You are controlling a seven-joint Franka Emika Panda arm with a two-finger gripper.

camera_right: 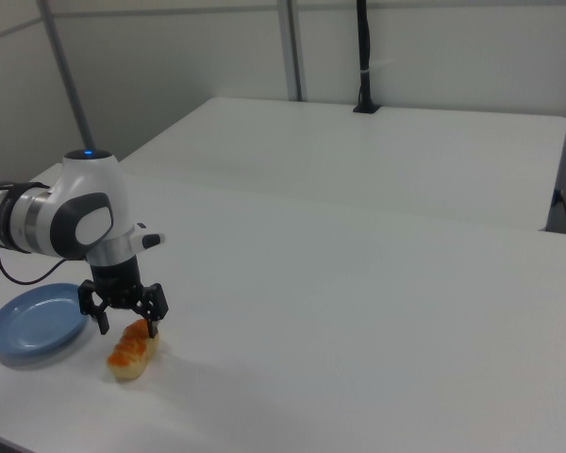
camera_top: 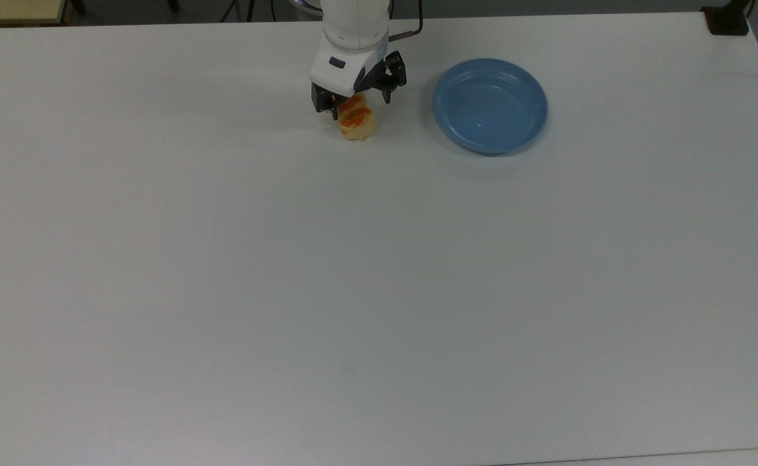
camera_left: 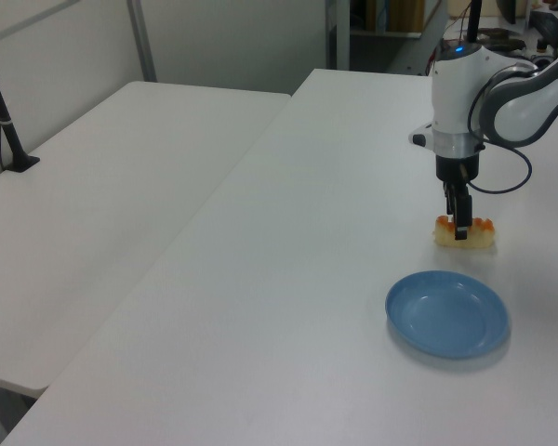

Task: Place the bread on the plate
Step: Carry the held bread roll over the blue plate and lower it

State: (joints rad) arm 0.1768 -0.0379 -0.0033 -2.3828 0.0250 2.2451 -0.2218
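So you're at the grab step: gripper (camera_right: 127, 324) spread open straddling the bread (camera_top: 356, 120) near the table's (camera_top: 379, 291) far edge (plate (camera_top: 490, 105) just beside), so lower, clamp, then carry over.

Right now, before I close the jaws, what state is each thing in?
bread: lying flat on the table, not lifted, off the plate, one end between the jaws.
plate: empty, upright on the table, apart from the bread, to its right in the top view.
gripper: open, low over the bread, one finger on each side of it.
table: white, carrying the bread and the plate.
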